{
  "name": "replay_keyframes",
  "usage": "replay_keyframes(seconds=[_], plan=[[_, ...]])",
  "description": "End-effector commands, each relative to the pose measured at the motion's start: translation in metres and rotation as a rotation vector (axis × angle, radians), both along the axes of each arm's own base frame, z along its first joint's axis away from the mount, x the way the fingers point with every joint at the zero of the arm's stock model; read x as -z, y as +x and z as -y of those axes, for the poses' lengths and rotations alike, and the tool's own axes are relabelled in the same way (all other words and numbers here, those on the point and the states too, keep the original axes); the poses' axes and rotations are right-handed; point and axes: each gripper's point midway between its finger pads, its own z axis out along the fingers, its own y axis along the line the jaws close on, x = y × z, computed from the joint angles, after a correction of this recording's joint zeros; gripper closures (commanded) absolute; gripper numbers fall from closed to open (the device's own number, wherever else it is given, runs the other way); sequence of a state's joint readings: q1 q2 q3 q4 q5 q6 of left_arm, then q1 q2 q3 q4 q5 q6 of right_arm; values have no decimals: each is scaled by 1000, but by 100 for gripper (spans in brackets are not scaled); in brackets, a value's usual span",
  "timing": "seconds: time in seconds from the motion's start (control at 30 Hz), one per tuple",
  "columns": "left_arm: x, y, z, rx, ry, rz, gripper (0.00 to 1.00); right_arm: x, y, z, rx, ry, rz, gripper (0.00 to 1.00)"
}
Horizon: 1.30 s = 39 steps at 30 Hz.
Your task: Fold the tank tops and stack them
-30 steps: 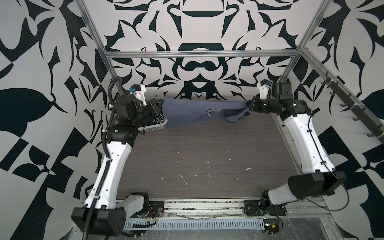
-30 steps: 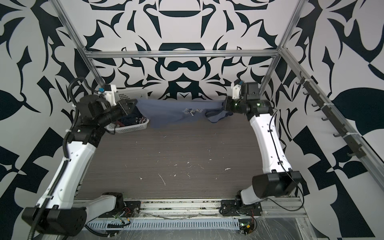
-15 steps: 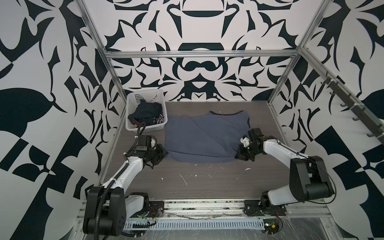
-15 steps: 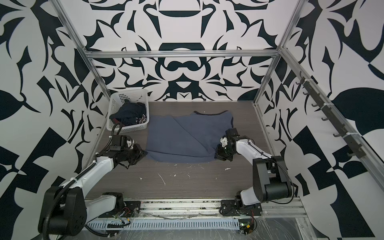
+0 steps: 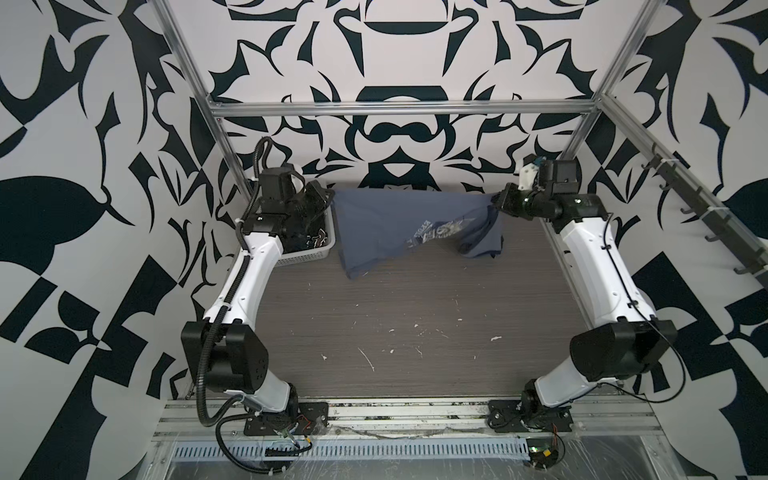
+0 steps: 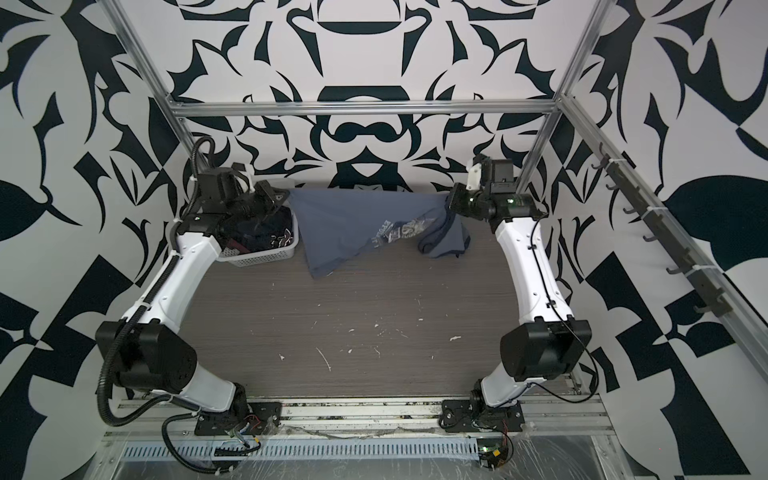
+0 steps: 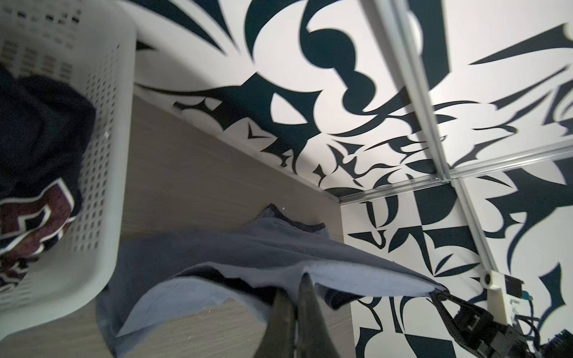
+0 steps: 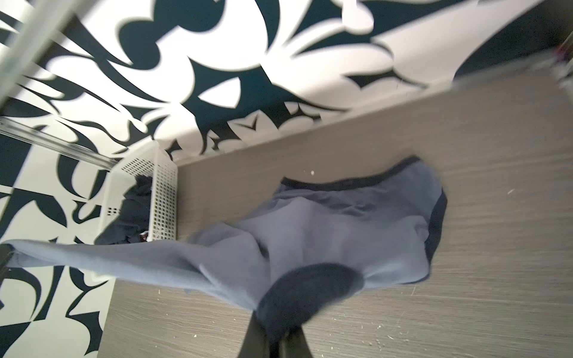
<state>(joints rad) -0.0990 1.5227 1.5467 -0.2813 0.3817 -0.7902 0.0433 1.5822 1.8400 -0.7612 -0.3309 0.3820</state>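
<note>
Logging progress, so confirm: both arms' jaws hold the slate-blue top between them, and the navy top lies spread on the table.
Wrong on the navy top: it sits bunched in the white basket, as both top views show. The slate-blue top is held by both arms' jaws.

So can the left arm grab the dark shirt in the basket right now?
Probably not yet. The basket sits beside the left arm, so the navy top is close, but its fingers are shut on a corner of the slate-blue top, held stretched with the right arm.
</note>
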Motion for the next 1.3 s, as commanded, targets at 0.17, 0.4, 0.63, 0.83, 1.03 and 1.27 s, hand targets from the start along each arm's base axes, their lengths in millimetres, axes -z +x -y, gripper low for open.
replay_keyframes(seconds=[0.17, 0.4, 0.63, 0.83, 1.03, 1.27], plan=[[-101, -97, -10, 21, 51, 321, 100, -102, -96, -4, -74, -24, 206, 100], [-139, -158, -21, -18, 65, 484, 100, -141, -147, -3, -88, -26, 323, 100], [-124, -112, -17, -14, 73, 379, 100, -135, -107, 12, -1, -96, 302, 100], [-90, -40, 5, 90, 40, 229, 100, -114, -41, 13, 13, -108, 259, 100], [-97, 13, 14, 125, 3, 185, 100, -109, 18, 21, 8, -80, 251, 100], [-157, 6, 4, 122, 19, 309, 100, -149, 23, 26, -24, -29, 335, 100]])
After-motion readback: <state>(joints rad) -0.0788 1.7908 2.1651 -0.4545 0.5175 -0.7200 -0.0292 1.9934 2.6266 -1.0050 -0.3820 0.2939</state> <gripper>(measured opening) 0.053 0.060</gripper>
